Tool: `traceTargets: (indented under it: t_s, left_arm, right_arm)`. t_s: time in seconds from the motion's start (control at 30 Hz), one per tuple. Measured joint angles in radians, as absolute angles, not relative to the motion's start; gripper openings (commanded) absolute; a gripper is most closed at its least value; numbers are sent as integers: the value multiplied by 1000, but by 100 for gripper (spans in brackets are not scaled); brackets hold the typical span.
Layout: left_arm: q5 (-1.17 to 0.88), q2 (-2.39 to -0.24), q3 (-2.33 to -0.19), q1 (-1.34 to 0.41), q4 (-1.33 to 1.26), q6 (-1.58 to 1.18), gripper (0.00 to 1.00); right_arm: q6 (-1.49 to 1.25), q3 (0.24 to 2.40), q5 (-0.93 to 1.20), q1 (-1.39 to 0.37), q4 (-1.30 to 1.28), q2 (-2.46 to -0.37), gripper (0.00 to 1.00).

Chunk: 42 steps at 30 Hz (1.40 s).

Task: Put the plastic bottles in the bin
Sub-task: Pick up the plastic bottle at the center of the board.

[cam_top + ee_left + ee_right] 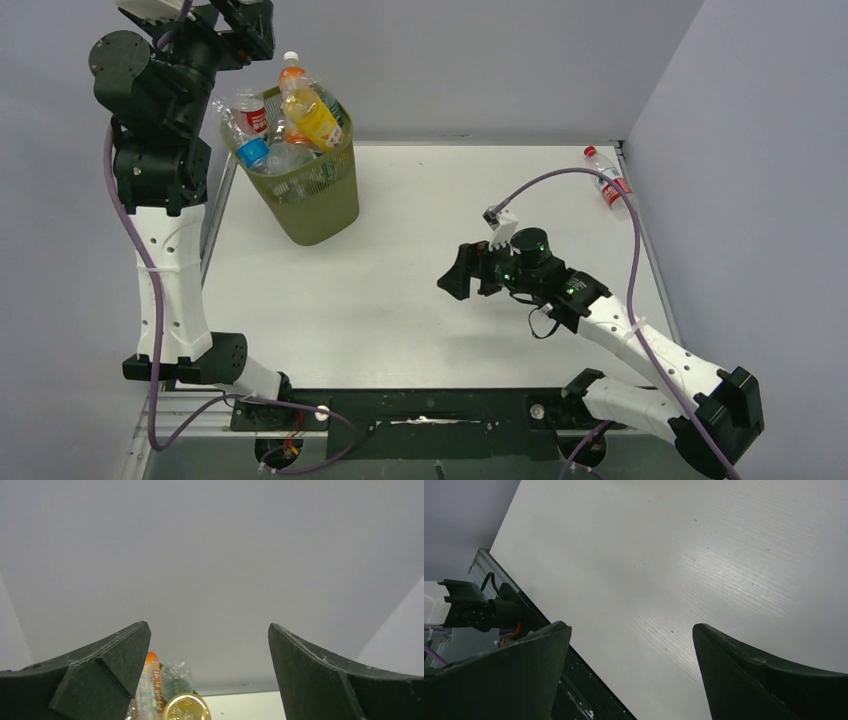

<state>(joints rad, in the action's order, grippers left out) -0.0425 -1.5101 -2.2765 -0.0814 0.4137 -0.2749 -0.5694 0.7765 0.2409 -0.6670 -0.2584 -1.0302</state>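
Note:
The olive-green mesh bin point(318, 205) stands at the table's far left, heaped with plastic bottles that stick out over its rim: a yellow one with an orange cap point(310, 115), a red-labelled one point(251, 111) and a blue-labelled one point(247, 148). One clear bottle with a red cap and label point(608, 180) lies alone at the far right edge. My left gripper point(252, 28) is open and empty, raised above the bin's left side. Its wrist view point(209, 630) shows an orange-capped bottle point(150, 682) and a yellow bottle's end point(186, 708) below. My right gripper point(458, 280) point(631, 630) is open and empty over the table's middle.
Grey walls close off the back and right of the white table point(420, 210). A black rail point(420, 410) with the arm bases runs along the near edge. The left arm's base point(471, 612) shows in the right wrist view.

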Motion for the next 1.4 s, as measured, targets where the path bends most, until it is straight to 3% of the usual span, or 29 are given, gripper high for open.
traceTargets:
  t_s: [0.33, 0.7, 0.9, 1.4]
  left_arm:
    - [-191, -1557, -2279, -191, 448, -388, 89]
    - [-151, -1643, -2266, -501, 498, -357, 89]
    - [-120, -1634, -2094, -555, 470, -353, 89]
    - [-169, -1585, -1684, -633, 361, -438, 90]
  right_arm:
    - [-569, 737, 241, -667, -254, -979, 98]
    - [-564, 726, 219, -618, -279, -958, 98]
    - [-520, 774, 209, -380, -365, -994, 98]
    - [-237, 1258, 56, 96, -353, -1462, 98]
